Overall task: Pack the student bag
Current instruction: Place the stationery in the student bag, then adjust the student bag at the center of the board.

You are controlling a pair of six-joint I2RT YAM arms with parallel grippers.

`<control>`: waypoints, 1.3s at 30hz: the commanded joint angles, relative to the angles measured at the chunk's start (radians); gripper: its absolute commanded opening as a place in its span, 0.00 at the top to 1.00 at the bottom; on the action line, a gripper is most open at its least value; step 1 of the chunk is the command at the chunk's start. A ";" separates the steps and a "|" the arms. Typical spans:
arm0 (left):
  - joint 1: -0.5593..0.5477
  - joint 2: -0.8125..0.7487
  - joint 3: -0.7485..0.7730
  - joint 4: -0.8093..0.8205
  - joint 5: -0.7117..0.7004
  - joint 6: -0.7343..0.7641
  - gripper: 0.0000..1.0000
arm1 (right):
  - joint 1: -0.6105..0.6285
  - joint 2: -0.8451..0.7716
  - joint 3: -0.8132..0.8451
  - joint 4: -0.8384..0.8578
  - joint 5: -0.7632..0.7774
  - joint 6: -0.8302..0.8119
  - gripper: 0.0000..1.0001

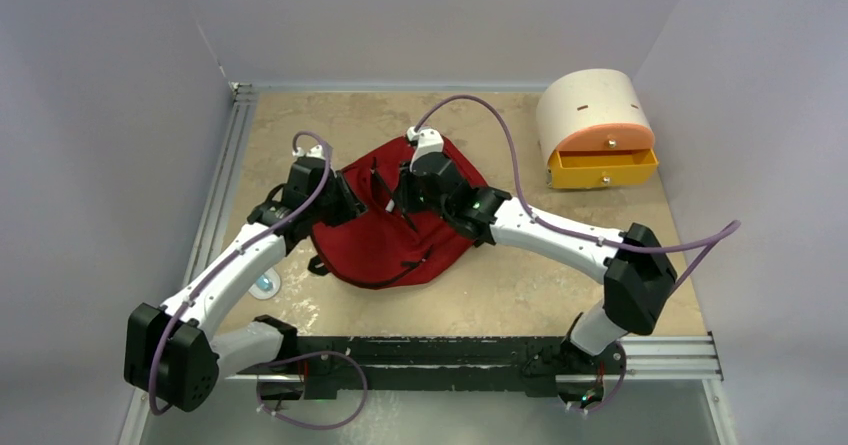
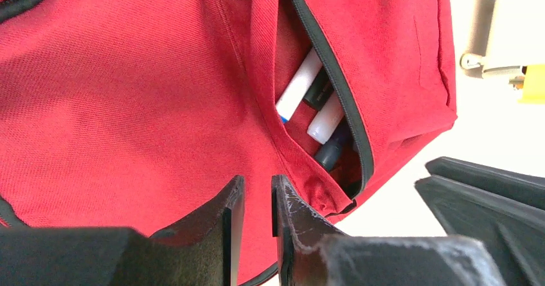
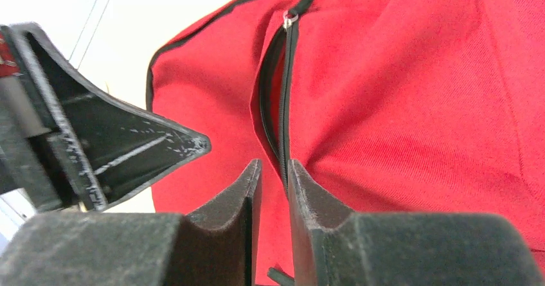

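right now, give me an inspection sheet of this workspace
surface: tan table, marbled
job's things: student bag lying flat, a pocket unzipped, markers inside
clutter: drawer box far right, yellow drawer out; small blue-white item near left edge
grippers: left gripper and right gripper jaws narrowly apart at the bag, grip unclear
cables: purple cables loop over both arms
surroundings: grey walls, metal rails

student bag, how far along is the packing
Done: pens and markers already sit inside the open pocket of the student bag. In hand: the left pincer and right pincer are both at the red fabric, fingers narrowly parted, the right one astride the black zipper; whether either grips is unclear. Left: the pocket gapes, so zipping it shut probably remains.
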 commanded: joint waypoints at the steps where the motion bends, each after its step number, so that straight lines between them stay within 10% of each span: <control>1: 0.037 0.017 0.036 0.062 0.021 0.022 0.79 | -0.006 -0.028 0.065 0.004 0.069 -0.023 0.78; 30: 0.119 0.198 0.105 0.197 0.180 0.005 0.76 | -0.034 0.145 -0.046 0.075 0.049 -0.010 0.84; 39: 0.125 0.240 0.125 0.220 0.207 0.021 0.72 | -0.035 0.193 0.011 0.103 0.032 -0.022 0.70</control>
